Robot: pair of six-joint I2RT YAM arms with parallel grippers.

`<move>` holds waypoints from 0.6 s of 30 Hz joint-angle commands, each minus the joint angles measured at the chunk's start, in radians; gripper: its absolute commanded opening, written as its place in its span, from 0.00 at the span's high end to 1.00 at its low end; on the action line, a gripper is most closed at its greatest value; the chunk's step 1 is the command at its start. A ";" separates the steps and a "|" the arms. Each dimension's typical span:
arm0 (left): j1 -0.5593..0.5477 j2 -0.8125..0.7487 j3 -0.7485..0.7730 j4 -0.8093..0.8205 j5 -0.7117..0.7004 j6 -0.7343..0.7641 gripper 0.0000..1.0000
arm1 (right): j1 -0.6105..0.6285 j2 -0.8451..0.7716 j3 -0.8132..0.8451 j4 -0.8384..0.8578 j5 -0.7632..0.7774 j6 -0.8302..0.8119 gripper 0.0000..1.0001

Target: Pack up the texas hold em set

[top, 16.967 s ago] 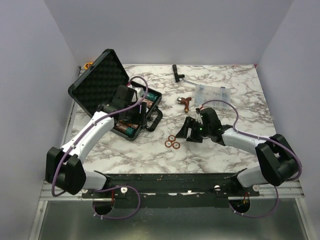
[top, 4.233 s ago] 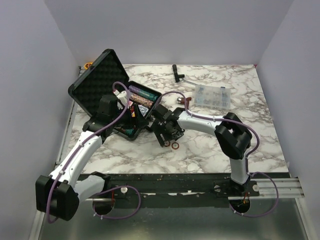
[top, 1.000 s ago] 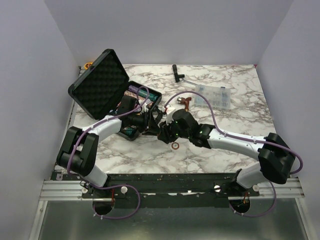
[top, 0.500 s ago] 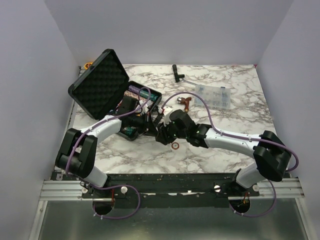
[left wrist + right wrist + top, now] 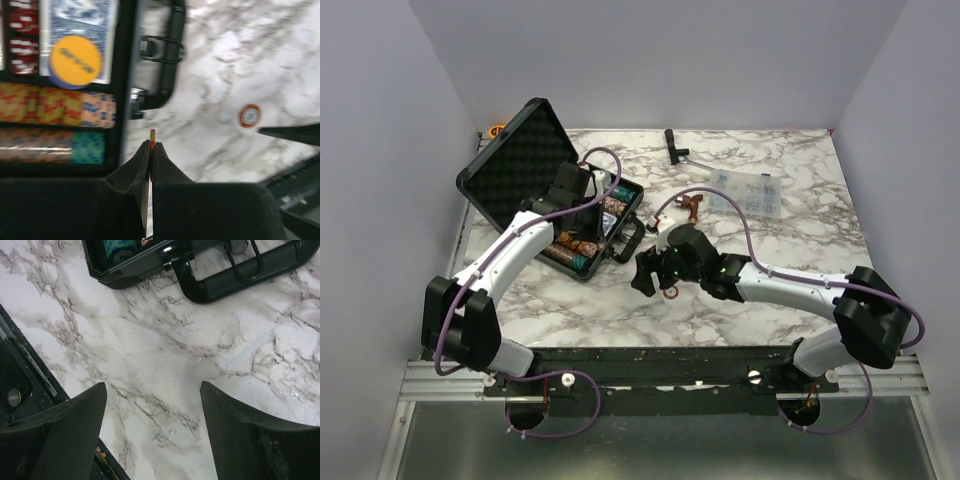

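Left arm [image 5: 510, 255] extended over briefcase [image 5: 510, 170], left tool [image 5: 151, 146] clenched on small chip [image 5: 152, 134], right tool [image 5: 152, 387] released above table [image 5: 150, 335]

A white, grey-veined marble tabletop [image 5: 790, 250] carries an open black case [image 5: 510, 175] at its left side, handle turned toward the middle. A lone red-ringed chip [image 5: 249, 115] lies on the bare stone near the handle. Farther back sit a clear compartment box [image 5: 745, 190], a small copper-coloured fitting [image 5: 690, 204] and a black T-shaped tool [image 5: 674, 146].
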 commanded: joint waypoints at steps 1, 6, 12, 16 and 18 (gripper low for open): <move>0.002 0.090 0.117 -0.206 -0.414 0.132 1.00 | 0.000 -0.042 -0.061 0.046 0.031 0.049 0.22; 0.004 0.184 0.172 -0.242 -0.514 0.157 1.00 | 0.000 -0.073 -0.125 0.054 0.043 0.070 0.23; 0.009 0.230 0.181 -0.242 -0.546 0.162 1.00 | 0.000 -0.121 -0.165 0.041 0.069 0.071 0.23; 0.010 0.235 0.165 -0.230 -0.547 0.170 1.00 | 0.000 -0.125 -0.171 0.041 0.066 0.074 0.23; 0.011 0.236 0.158 -0.220 -0.542 0.173 1.00 | 0.000 -0.118 -0.168 0.042 0.060 0.078 0.23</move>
